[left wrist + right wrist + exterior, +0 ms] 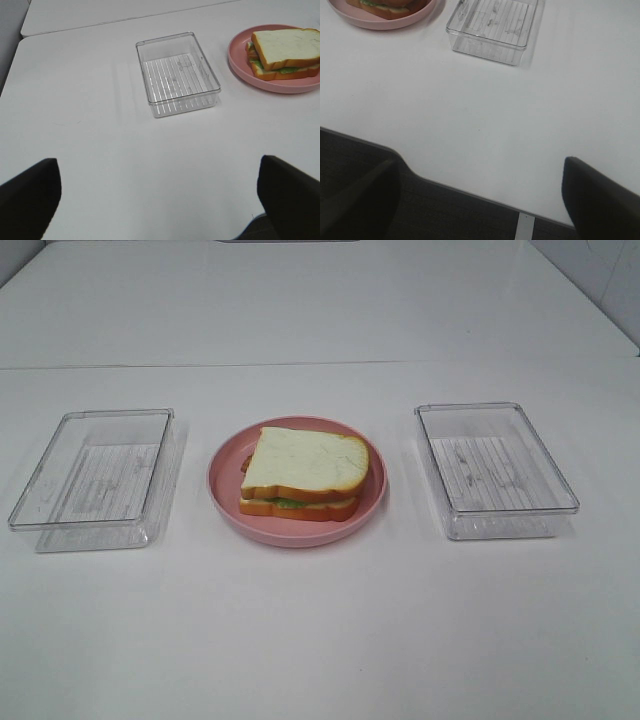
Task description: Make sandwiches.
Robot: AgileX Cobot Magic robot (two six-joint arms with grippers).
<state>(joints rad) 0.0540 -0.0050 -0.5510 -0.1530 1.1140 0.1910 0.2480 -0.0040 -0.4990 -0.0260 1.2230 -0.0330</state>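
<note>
One sandwich [302,478] of two white slices with tan crust and green lettuce showing at the edge lies on a round pink plate [225,490] at the table's middle. It shows too in the left wrist view as the sandwich [285,52] and partly in the right wrist view as the sandwich [387,6]. Neither arm appears in the high view. My left gripper [160,200] is open over bare table, well short of the left tray, with nothing between its fingers. Open as well, my right gripper [480,200] hangs over the table's front edge, far from the plate.
A clear plastic tray [95,480] stands empty left of the plate, seen also as the tray [177,72]. A second empty clear tray [495,470] stands right of the plate, seen as the tray [492,25]. A seam [320,364] crosses the white table behind them.
</note>
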